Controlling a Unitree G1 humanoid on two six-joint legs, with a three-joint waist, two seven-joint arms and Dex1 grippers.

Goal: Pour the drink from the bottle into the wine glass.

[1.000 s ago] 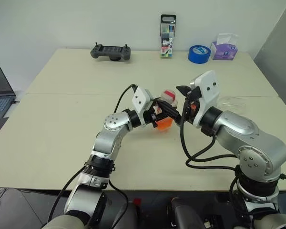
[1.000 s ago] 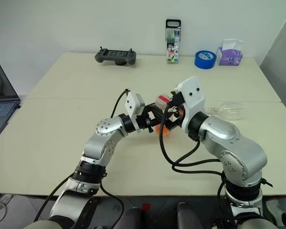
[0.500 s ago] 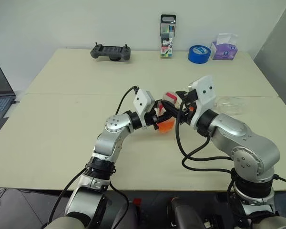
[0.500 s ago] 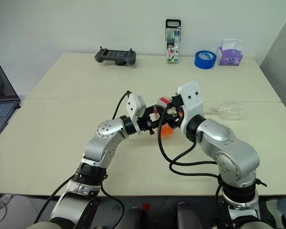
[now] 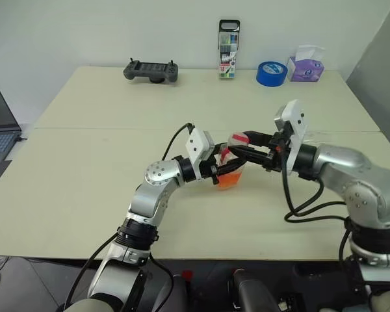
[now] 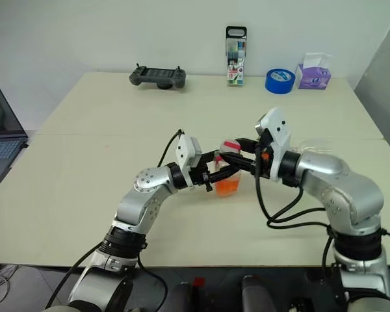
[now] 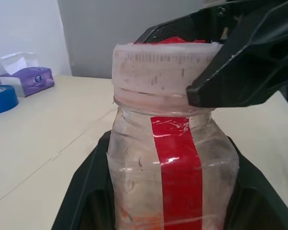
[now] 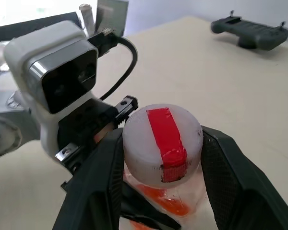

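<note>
Bottle (image 5: pixel 231 166): clear plastic, held upright above the table (image 5: pixel 84 169) between the two grippers, roughly at the middle of the near tabletop; a red tape strip runs down its side.
Cap (image 8: pixel 162 140): whitish, with a red strip across the top; it sits at the top of the bottle, between the right gripper's fingers.
Drink (image 6: pixel 227 186): orange-red liquid in the lower part of the bottle, below the left gripper's grasp.
Left gripper (image 5: pixel 222 171): fingers narrowed tightly around the bottle's body, reaching in from the bottle's left side.
Right gripper (image 8: pixel 158 158): one finger on each side of the cap, set closely about it; reaches in from the bottle's right side, above the left gripper's hold.
Wine glass (image 6: pixel 312 144): clear, apparently lying on its side on the table, just behind the right forearm and well to the right of the bottle.
Far edge, well beyond both grippers: a black handheld controller (image 5: pixel 151 70), a tall black-capped case of coloured items (image 5: pixel 229 49), a blue tape roll (image 5: pixel 271 73) and a purple tissue box (image 5: pixel 305 67).
Laptop (image 5: pixel 0 123): at the left edge, far left of the left arm.
</note>
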